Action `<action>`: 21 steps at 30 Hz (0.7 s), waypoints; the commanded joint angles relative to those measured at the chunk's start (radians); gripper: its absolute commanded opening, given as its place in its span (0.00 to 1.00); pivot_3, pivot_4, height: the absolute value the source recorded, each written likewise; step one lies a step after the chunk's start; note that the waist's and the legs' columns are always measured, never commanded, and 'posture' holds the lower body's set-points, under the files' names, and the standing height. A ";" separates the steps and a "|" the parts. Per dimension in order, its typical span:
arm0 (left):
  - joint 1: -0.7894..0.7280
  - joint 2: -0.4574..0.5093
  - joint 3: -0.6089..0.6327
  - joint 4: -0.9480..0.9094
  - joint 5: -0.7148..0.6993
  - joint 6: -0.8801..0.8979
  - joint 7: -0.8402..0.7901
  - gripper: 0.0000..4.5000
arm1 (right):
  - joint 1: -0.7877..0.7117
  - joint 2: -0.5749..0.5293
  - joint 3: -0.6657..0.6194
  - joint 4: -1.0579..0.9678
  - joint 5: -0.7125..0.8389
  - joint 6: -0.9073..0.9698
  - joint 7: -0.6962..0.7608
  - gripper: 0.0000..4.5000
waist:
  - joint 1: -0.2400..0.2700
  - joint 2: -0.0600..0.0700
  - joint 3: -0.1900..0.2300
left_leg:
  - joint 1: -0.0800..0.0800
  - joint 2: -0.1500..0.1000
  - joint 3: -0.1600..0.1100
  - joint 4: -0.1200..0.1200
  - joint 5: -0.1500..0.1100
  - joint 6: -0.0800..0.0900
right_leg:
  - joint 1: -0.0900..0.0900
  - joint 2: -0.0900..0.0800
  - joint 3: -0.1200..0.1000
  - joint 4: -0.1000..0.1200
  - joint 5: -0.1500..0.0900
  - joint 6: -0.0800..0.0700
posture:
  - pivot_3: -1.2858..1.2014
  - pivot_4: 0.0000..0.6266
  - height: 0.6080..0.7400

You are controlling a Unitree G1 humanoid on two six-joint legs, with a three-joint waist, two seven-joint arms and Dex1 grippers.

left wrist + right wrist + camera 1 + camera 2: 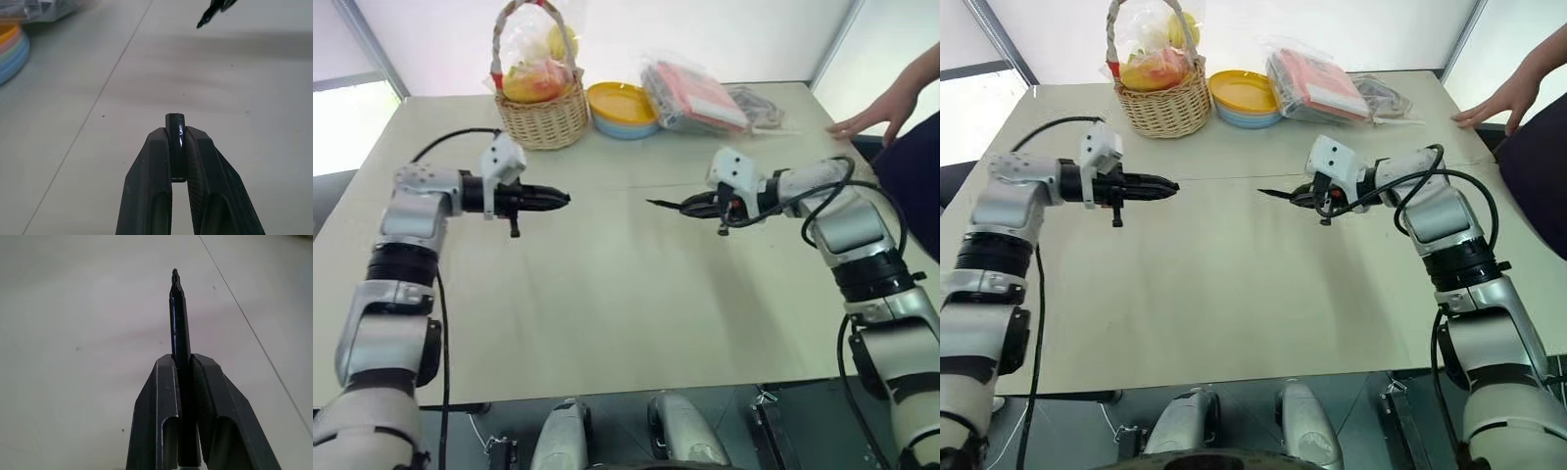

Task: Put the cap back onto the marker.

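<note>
Right now both pickups look done: the left gripper (560, 199) pinches the cap (175, 128) between its fingertips at about nine o'clock over the table (626, 323), while the right gripper (690, 206) at three o'clock is clamped on the marker (179, 318), pointed end aimed at the cap. Still well apart, so closing the gap, lining up and pushing on remain, I'd judge. Count: one cap, one marker, two grippers; beyond at twelve o'clock, one basket (541, 119), one stack of plates (622, 110), and one person's hand (871, 116) at two o'clock.
</note>
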 commanded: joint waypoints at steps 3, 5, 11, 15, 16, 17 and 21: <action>-0.060 -0.034 0.001 0.041 0.019 -0.064 -0.007 0.01 | -0.073 0.042 0.035 0.048 -0.033 -0.071 0.058 0.00 | 0.002 0.000 0.000 | 0.000 0.000 0.000 0.000 0.000 0.000 | 0.000 0.000 0.000 0.000 0.000 0.000 | 0.52 0.24 1.00; -0.072 -0.045 0.000 0.062 0.024 -0.078 -0.009 0.01 | -0.092 0.058 0.042 0.088 -0.049 -0.094 0.065 0.00 | 0.002 0.000 0.000 | 0.000 0.000 0.000 0.000 0.000 0.000 | 0.000 0.000 0.000 0.000 0.000 0.000 | 0.52 0.24 1.00; -0.063 -0.093 -0.014 0.017 0.010 -0.063 -0.027 0.01 | -0.161 0.127 0.058 0.211 -0.086 -0.159 0.076 0.00 | 0.001 0.000 0.000 | 0.000 0.000 0.000 0.000 0.000 0.000 | 0.000 0.000 0.000 0.000 0.000 0.000 | 0.52 0.24 1.00; -0.044 -0.111 -0.014 -0.017 0.009 -0.050 -0.027 0.01 | -0.172 0.148 0.053 0.231 -0.096 -0.173 0.082 0.00 | 0.002 0.000 0.000 | 0.000 0.000 0.000 0.000 0.000 0.000 | 0.000 -0.001 0.000 0.001 0.000 0.000 | 0.52 0.24 1.00; -0.040 -0.117 -0.016 -0.022 0.010 -0.050 -0.024 0.01 | -0.172 0.153 0.052 0.230 -0.097 -0.173 0.081 0.00 | 0.002 0.000 0.000 | 0.000 0.000 0.000 0.000 0.000 0.000 | 0.000 -0.001 0.000 0.001 0.000 0.000 | 0.52 0.24 1.00; -0.038 -0.124 -0.018 -0.023 0.012 -0.050 -0.020 0.01 | -0.172 0.157 0.051 0.230 -0.097 -0.172 0.079 0.00 | 0.001 0.000 0.000 | 0.000 0.000 0.000 0.000 0.000 0.000 | 0.000 -0.001 0.000 0.001 0.000 0.000 | 0.52 0.24 1.00; -0.032 -0.142 -0.023 -0.027 0.017 -0.050 -0.016 0.01 | -0.165 0.163 0.048 0.221 -0.098 -0.167 0.078 0.00 | 0.002 0.000 0.000 | 0.000 0.000 0.000 0.001 0.000 0.000 | 0.000 -0.001 0.000 0.001 0.000 0.000 | 0.52 0.24 1.00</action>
